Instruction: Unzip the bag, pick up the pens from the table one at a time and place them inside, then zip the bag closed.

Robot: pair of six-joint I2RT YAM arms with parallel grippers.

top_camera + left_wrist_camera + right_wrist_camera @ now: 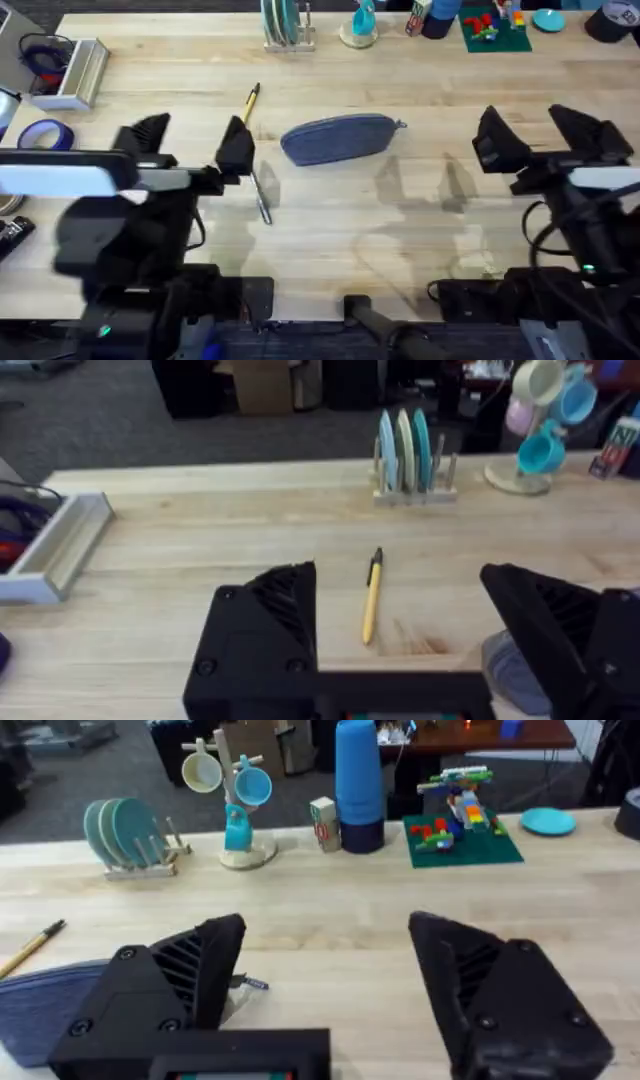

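The overhead camera looks down and forward across the table (400, 240) from above the arm bases. Each wrist camera sits low, close to the tabletop, facing the far edge. Both wrist views share the plate rack (412, 452) (128, 838) and mug tree (548, 422) (232, 792); all three views share the bag (338, 138) (520, 665) (45, 1005).

The silver pen (262, 196) is half hidden under the left tool (192, 143); the bag (40, 1005) is cut off at the right wrist view's edge; its zipper state is too small to tell overhead, pull tab (400, 125) at 3 o'clock.
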